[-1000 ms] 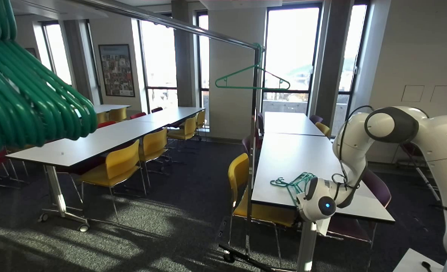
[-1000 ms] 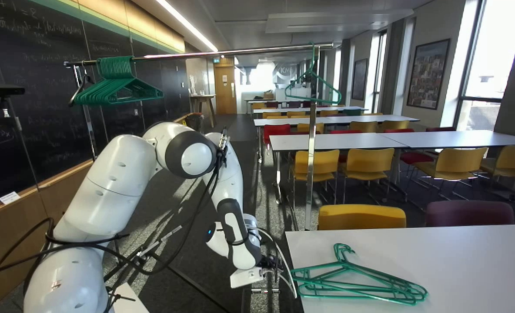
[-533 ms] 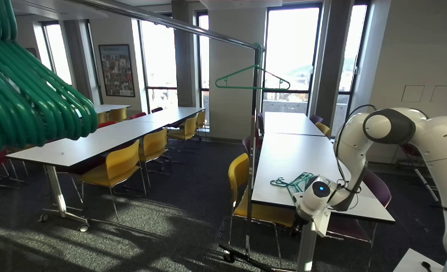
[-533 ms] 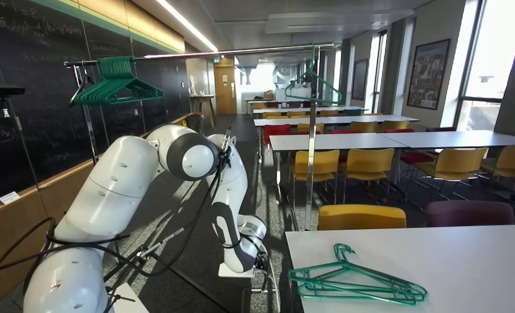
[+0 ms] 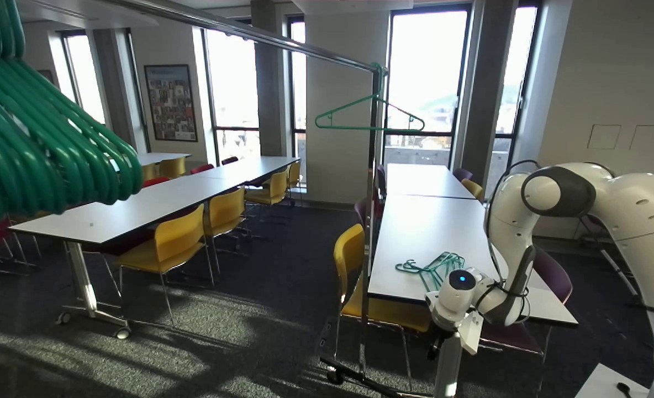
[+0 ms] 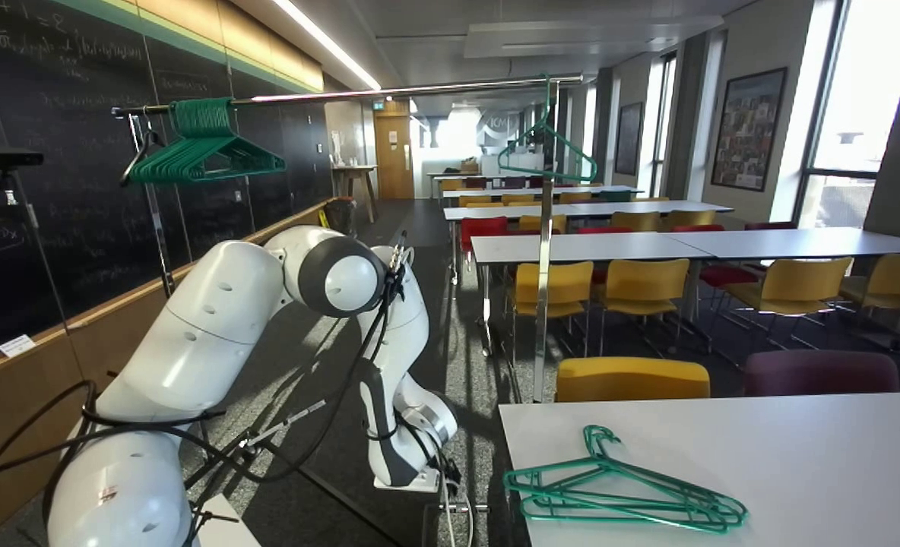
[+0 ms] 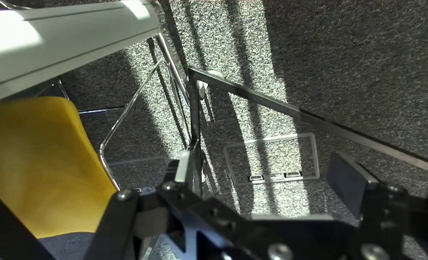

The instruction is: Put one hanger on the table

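Note:
Several thin green hangers (image 6: 600,457) lie overlapped flat on the white table (image 6: 822,471), close to its near end; their hooks point away from the arm. Another hanger (image 5: 349,128) hangs alone at the end of the metal rack. My gripper (image 7: 268,171) is open in the wrist view, its two pads wide apart with only carpet between them. In an exterior view the gripper (image 5: 434,349) points down, off the end of the table and below the level of its top. No hanger touches it. Its fingers are mostly hidden in both exterior views.
A big bunch of hangers (image 6: 203,163) hangs at the far end of the rack rail (image 6: 389,93). In the wrist view a yellow chair (image 7: 44,162), a pale table leg (image 7: 73,39) and the rack's dark base bar (image 7: 308,115) lie close below the gripper.
My gripper has swung from beside the hangers at the table edge to pointing down, drawing back from the edge. The hangers have stayed put and the jaws have remained open.

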You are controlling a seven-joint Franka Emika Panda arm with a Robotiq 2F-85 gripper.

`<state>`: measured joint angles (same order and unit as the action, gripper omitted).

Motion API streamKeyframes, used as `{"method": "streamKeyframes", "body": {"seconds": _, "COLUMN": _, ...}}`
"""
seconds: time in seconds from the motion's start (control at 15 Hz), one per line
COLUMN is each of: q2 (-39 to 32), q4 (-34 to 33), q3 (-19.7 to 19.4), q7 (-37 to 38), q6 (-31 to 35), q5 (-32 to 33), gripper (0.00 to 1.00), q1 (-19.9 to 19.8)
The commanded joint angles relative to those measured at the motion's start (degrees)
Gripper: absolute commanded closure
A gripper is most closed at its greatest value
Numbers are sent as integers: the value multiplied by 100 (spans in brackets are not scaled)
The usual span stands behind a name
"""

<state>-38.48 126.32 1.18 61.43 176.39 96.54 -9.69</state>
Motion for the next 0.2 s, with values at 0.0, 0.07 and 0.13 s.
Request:
{"method": "streamKeyframes", "body": {"seconds": 0.0, "q2": 242, "q4": -201, "q3": 88, "q7": 55, "q6": -15, "q5": 652, "gripper": 0, "q1": 136}}
{"method": "streamKeyframes", "body": {"seconds": 0.07, "q2": 27, "q4": -123, "q3": 56, "q7": -20, "q6": 0, "q5": 285, "gripper": 0, "q1": 73}}
{"method": "streamKeyframes", "body": {"seconds": 0.13, "q2": 49, "q4": -198, "q3": 84, "q7": -6, "q6": 0, "q5": 416, "gripper": 0, "q1": 99}}
